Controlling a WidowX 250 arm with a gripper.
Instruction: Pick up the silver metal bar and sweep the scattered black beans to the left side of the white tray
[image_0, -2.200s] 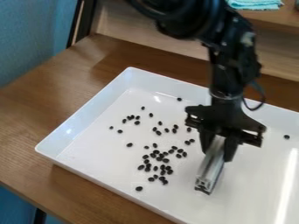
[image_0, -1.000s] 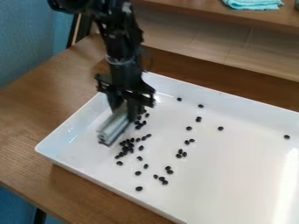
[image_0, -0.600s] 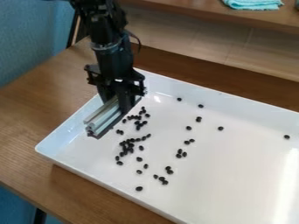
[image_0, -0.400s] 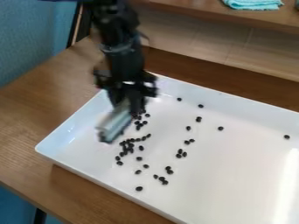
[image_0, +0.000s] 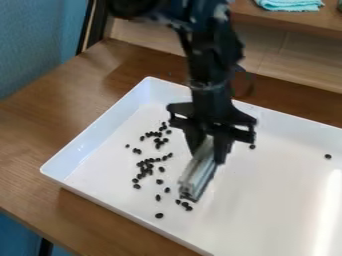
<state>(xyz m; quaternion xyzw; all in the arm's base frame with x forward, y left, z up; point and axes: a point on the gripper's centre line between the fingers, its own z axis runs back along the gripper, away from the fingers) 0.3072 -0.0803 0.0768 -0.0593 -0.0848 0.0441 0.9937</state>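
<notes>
Over the middle of the white tray, the black gripper (image_0: 208, 150) hangs down, shut on a silvery metal bar (image_0: 198, 173). The bar slants down toward the lower left, its far end low over the tray floor beside a few small black beans (image_0: 185, 204). To the left lies a loose cluster of beans (image_0: 148, 166), with another group (image_0: 157, 140) above it. One bean (image_0: 159, 215) rests near the tray's front wall. Behind the gripper on the right is a bean (image_0: 252, 147), and another (image_0: 328, 156) lies at the far right. The gripper and bar hide part of the floor.
The tray's raised rim (image_0: 93, 127) runs around the work area on a brown wooden table (image_0: 40, 145). A wooden shelf with a turquoise cloth (image_0: 290, 5) stands at the back right. A blue wall (image_0: 37, 40) is at the left.
The gripper went from the tray's middle right to its left side and has since come back right to the middle, still holding the bar. Several central beans now lie farther left.
</notes>
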